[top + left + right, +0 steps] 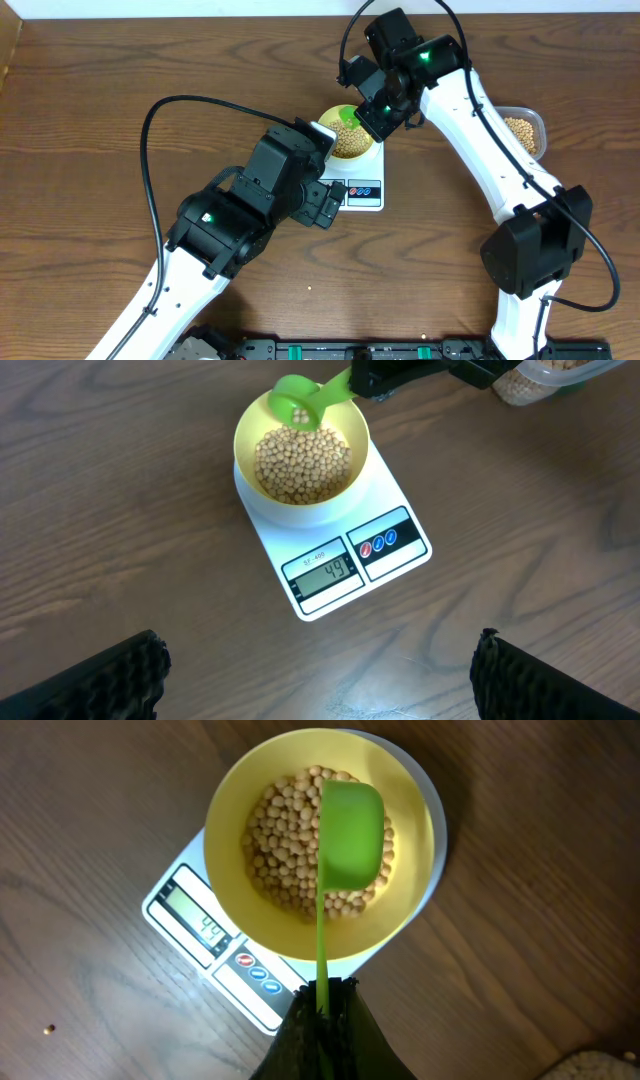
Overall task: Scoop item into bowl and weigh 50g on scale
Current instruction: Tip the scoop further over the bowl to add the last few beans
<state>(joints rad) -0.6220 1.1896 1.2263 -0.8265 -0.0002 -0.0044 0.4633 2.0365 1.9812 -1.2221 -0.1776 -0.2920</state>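
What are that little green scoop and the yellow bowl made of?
The scoop is probably plastic: one even bright green, smooth, with a thin moulded handle. The bowl looks plastic too, smooth pale yellow with a soft sheen, though glazed ceramic cannot be ruled out.

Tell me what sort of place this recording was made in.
Probably a robot test bench rather than a kitchen: a bare wood-grain table, two robot arms working over it, and a small scale carrying a bowl of beans.
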